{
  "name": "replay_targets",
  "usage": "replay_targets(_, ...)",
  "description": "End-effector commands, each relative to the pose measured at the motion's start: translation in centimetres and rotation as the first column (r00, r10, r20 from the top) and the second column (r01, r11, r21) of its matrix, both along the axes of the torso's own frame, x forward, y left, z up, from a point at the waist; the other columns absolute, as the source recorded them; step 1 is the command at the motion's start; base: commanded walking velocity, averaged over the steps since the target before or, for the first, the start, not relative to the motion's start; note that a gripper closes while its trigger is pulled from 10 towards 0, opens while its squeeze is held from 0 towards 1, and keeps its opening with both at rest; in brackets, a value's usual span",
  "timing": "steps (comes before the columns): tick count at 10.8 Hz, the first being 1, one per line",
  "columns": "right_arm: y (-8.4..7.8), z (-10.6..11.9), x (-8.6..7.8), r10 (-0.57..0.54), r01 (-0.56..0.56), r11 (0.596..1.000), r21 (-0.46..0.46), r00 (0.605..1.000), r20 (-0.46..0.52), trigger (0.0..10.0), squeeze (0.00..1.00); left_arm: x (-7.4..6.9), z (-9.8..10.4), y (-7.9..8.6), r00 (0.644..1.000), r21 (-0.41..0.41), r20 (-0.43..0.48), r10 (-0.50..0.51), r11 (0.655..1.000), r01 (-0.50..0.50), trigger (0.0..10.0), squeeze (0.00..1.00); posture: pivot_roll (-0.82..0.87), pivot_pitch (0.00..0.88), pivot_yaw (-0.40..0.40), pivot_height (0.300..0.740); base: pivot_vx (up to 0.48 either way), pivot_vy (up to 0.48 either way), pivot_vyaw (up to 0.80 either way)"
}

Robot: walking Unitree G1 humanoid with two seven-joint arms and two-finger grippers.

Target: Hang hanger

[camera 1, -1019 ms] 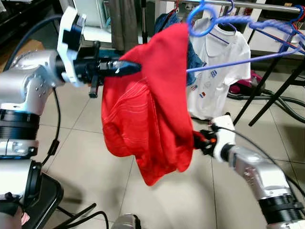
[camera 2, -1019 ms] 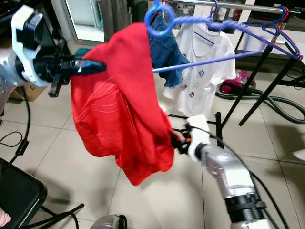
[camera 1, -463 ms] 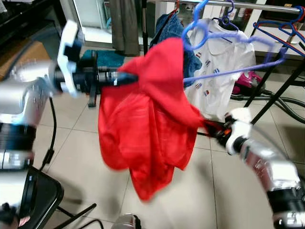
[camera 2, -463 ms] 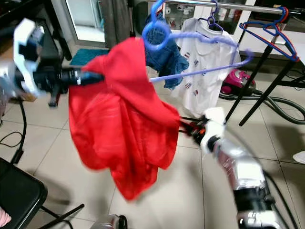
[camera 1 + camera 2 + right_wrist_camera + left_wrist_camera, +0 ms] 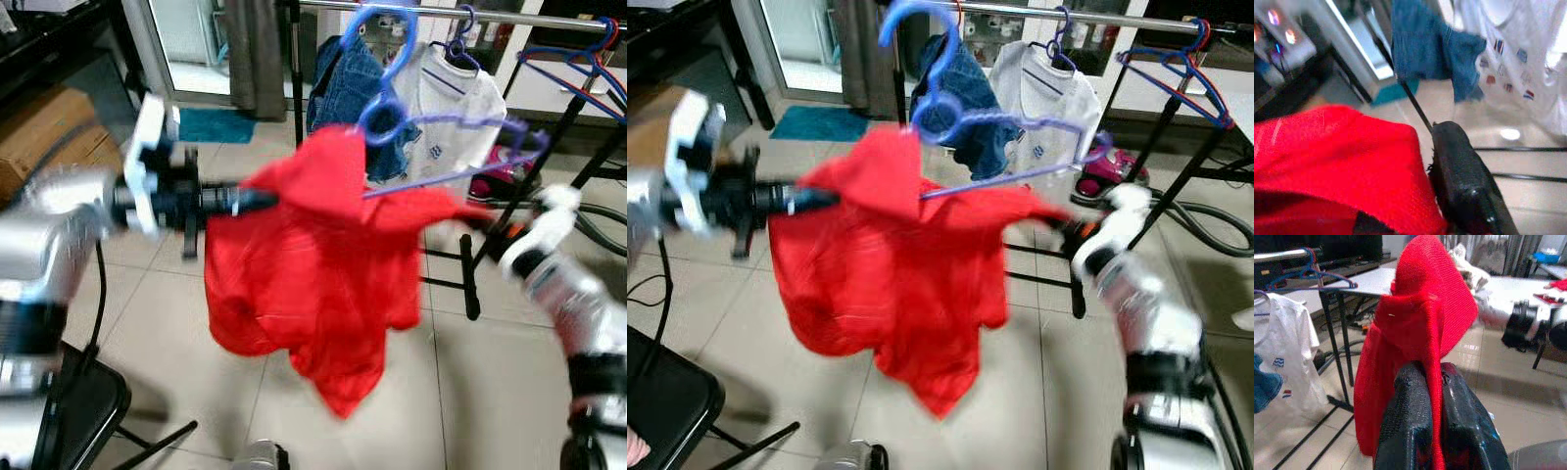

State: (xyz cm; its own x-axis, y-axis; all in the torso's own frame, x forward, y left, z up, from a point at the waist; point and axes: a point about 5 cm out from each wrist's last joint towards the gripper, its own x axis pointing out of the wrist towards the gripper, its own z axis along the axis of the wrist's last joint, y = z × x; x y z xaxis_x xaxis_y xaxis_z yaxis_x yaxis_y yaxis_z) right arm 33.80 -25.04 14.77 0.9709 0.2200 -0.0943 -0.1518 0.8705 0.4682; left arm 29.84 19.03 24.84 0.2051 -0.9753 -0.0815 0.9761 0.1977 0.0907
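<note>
In the left eye view, a red garment [image 5: 323, 264] is held spread on a purple hanger [image 5: 446, 157], just below the rail [image 5: 470, 15]. The hanger's long axis runs across, hook [image 5: 377, 44] uppermost. The cloth is judged light, limp, slippery; the stiff hanger offers surer hold.

In the left wrist view, the left end effector [image 5: 1432, 396] is closed on a fold.

In the right wrist view, the right end effector [image 5: 1449, 166] pinches the garment's edge.

My left arm [image 5: 44, 230] at the frame's left is a silver casing with a white bracket, a black cable looping beneath it, ending in the black textured left hand [image 5: 1431, 396]. My right arm [image 5: 1136, 294], lower right, is silver with a white wrist.
</note>
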Motion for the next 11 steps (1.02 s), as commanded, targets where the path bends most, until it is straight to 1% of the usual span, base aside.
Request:
replay_targets(1, -4.6, -0.1, -0.9, -0.250, 0.252, 0.967, 0.042, 0.967, -0.047, 0.0, 0.00, -0.5, 0.6, 1.3, 0.997, 0.046, 0.073, 0.039, 0.998, -0.042, 0.0, 0.00, 0.16, 0.014, 0.034, 0.740, 0.000, 0.000, 0.00)
replay_targets(3, -6.2, 1.4, -0.6, -0.322, 0.323, 0.939, 0.123, 0.946, -0.025, 0.0, 0.00, -1.0, -1.2, 1.6, 0.993, 0.090, 0.072, 0.094, 0.991, -0.100, 0.0, 0.00, 0.16, 0.008, 0.034, 0.740, 0.000, 0.000, 0.00)
replay_targets(4, -6.8, 1.8, -0.5, -0.329, 0.329, 0.936, 0.123, 0.944, -0.023, 0.0, 0.00, -1.3, -1.7, 1.8, 0.989, 0.104, 0.091, 0.118, 0.986, -0.127, 0.0, 0.00, 0.15, 0.004, 0.032, 0.740, 0.000, 0.000, 0.00)
replay_targets(5, -7.1, 2.0, -0.4, -0.336, 0.336, 0.934, 0.120, 0.942, -0.023, 0.0, 0.00, -1.8, -2.2, 1.9, 0.988, 0.111, 0.094, 0.121, 0.985, -0.131, 0.0, 0.00, 0.15, 0.002, 0.031, 0.740, 0.000, 0.000, 0.00)
replay_targets(6, -7.7, 2.4, -0.2, -0.346, 0.347, 0.932, 0.102, 0.938, -0.024, 0.0, 0.00, -2.3, -2.6, 1.8, 0.984, 0.109, 0.121, 0.134, 0.983, -0.148, 0.0, 0.00, 0.16, 0.001, 0.027, 0.740, 0.000, 0.000, 0.00)
replay_targets(7, -8.0, 2.6, 0.0, -0.359, 0.360, 0.929, 0.082, 0.933, -0.026, 0.0, 0.00, -2.3, -2.3, 1.3, 0.966, 0.069, 0.202, 0.164, 0.981, -0.181, 0.0, 0.00, 0.16, 0.000, 0.025, 0.740, 0.000, 0.000, 0.00)
replay_targets(8, -8.1, 2.9, 0.2, -0.359, 0.360, 0.930, 0.082, 0.933, -0.019, 0.0, 0.00, -2.6, -2.7, 1.0, 0.958, 0.095, 0.236, 0.162, 0.978, -0.188, 0.0, 0.00, 0.16, 0.000, 0.025, 0.740, 0.000, 0.000, 0.00)
replay_targets(9, -8.0, 3.2, 0.5, -0.355, 0.354, 0.931, 0.093, 0.935, -0.007, 0.0, 0.00, -2.8, -3.7, 1.1, 0.958, 0.152, 0.245, 0.148, 0.970, -0.189, 0.0, 0.00, 0.16, 0.000, 0.023, 0.740, 0.000, 0.000, 0.00)
replay_targets(10, -7.7, 4.0, 1.0, -0.336, 0.332, 0.937, 0.109, 0.941, 0.022, 0.0, 0.00, -3.2, -5.2, 1.1, 0.964, 0.249, 0.241, 0.112, 0.953, -0.173, 0.0, 0.00, 0.16, 0.000, 0.024, 0.740, 0.000, 0.000, 0.00)
replay_targets(11, -7.5, 4.4, 1.2, -0.318, 0.312, 0.943, 0.114, 0.947, 0.037, 0.0, 0.00, -3.2, -5.7, 1.3, 0.963, 0.278, 0.246, 0.112, 0.943, -0.181, 0.0, 0.00, 0.16, 0.000, 0.026, 0.740, 0.000, 0.000, 0.00)
